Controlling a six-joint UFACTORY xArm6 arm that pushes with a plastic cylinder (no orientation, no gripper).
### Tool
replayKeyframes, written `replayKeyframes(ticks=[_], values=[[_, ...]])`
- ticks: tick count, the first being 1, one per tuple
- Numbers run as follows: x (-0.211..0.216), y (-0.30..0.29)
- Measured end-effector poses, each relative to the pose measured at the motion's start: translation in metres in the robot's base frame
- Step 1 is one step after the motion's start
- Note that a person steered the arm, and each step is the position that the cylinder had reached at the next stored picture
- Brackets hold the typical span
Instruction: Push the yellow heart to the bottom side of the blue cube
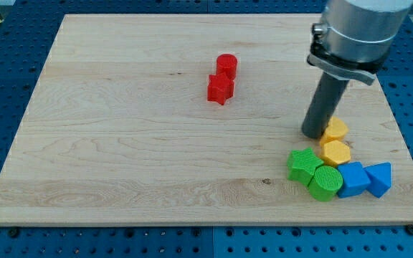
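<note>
Two yellow blocks stand at the view's right, an upper one and a lower one, touching each other. I can tell from their outlines that the upper one is the heart. The blue cube sits just below the lower yellow block, touching it. My tip rests on the board right against the left side of the upper yellow block, above and left of the blue cube.
A blue triangular block lies right of the cube. Two green blocks sit left of the cube. A red cylinder and a red star stand at the upper middle of the wooden board.
</note>
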State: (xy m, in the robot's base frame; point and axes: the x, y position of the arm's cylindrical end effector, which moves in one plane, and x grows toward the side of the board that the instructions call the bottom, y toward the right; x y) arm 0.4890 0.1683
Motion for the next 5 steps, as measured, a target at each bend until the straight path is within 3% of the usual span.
replayKeyframes(ticks=[2, 5], values=[[-0.008, 0.053], [-0.046, 0.073]])
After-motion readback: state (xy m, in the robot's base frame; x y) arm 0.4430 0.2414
